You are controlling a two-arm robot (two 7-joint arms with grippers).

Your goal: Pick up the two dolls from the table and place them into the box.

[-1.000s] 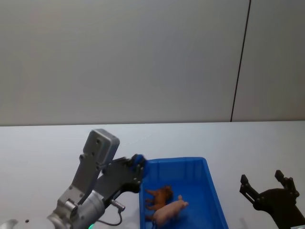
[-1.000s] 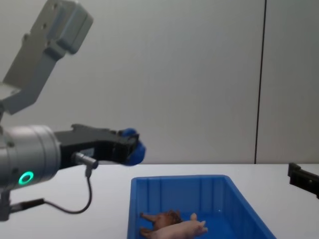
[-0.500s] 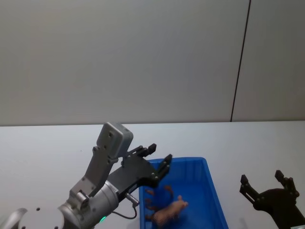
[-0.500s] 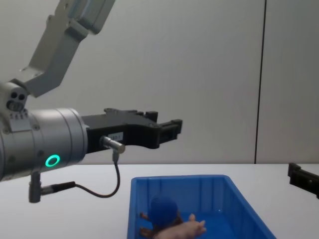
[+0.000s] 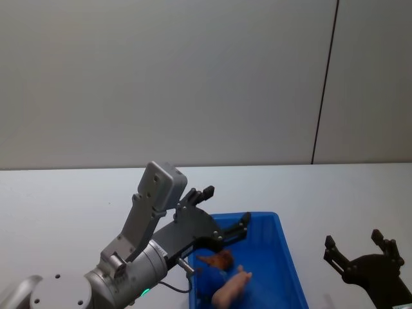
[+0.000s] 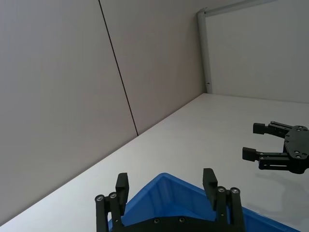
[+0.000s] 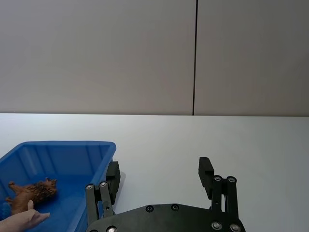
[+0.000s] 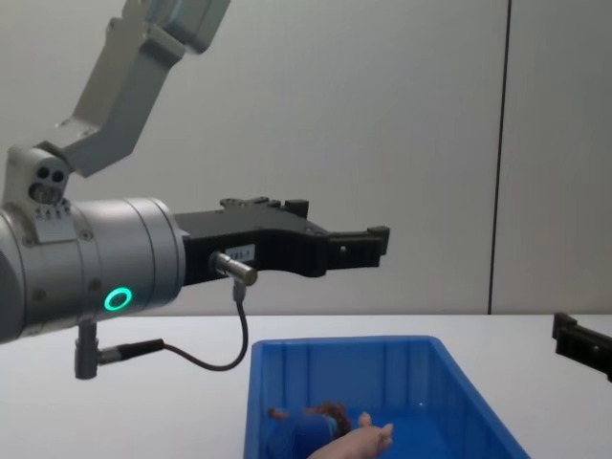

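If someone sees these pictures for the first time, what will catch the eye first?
The large left gripper, jaws open, hangs above the bright blue box on the white table. Inside the box lie a brown animal, a pink pig and a blue toy. The right gripper waits open beside the box.

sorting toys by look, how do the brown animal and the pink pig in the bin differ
The brown animal is dark and shaggy; the pink pig is pale and smooth. The brown animal lies farther from the robot, and the pink pig nearer. Both lie inside the blue bin.
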